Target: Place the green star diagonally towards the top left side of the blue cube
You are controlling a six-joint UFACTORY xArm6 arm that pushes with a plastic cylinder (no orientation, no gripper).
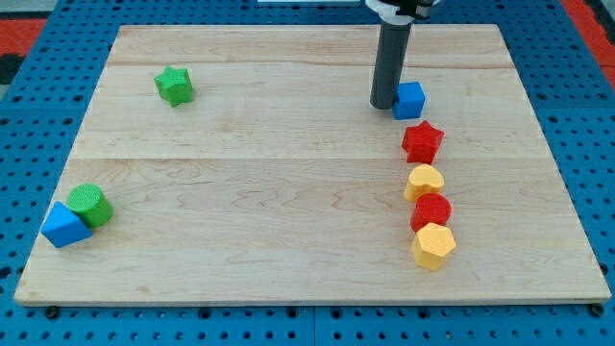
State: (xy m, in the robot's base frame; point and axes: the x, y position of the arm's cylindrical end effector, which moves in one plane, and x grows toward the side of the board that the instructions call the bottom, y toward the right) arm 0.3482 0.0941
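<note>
Resting flat on the counter [288, 192], the green star [174, 86] sits toward the view's top left, far to the left of the blue cube [409, 100] and slightly higher than it. It has no long axis; its arms spread evenly, and which way it points cannot be told. My tip [382, 104] stands just left of the blue cube, touching or nearly so, well apart from the star. No pincer exists on this rod, so nothing is gripped. Below the cube runs a column: red star [422, 142], yellow heart [424, 181], red cylinder [431, 211], yellow hexagon [433, 246].
</note>
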